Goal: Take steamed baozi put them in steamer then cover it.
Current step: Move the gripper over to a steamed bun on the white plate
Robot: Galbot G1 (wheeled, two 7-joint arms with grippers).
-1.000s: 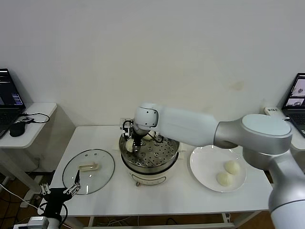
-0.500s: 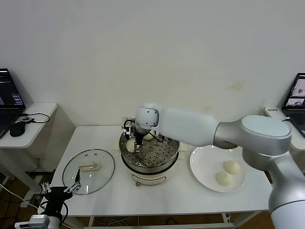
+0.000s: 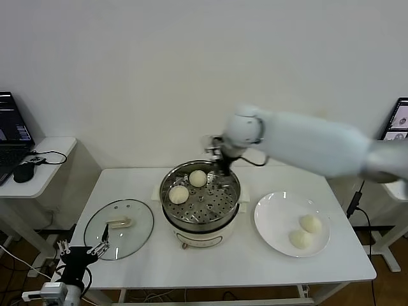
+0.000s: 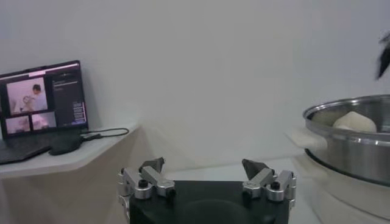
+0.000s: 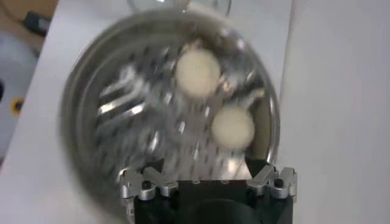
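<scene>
1. Round shiny steel steamer (image 3: 201,207) sits mid white surface (image 3: 255,261), w/ two cream-white round baozi (image 3: 178,194) on its perforated tray.
2. Right tool (image 3: 223,167) hovers above steamer's far rim, fingers apart, empty.
3. Two more baozi (image 3: 310,223) on flat white plate (image 3: 271,220), robot's right.
4. Clear glass cover (image 3: 118,229) lies flat, left of steamer.
5. Left tool (image 3: 81,252) hangs open near surface's front-left edge.

Cream-white baozi (image 3: 179,194) sit in the shiny perforated steel steamer (image 3: 201,205).

Shiny perforated steel steamer (image 3: 201,203), smooth matt baozi (image 3: 179,194), clear glass cover (image 3: 118,228).
</scene>
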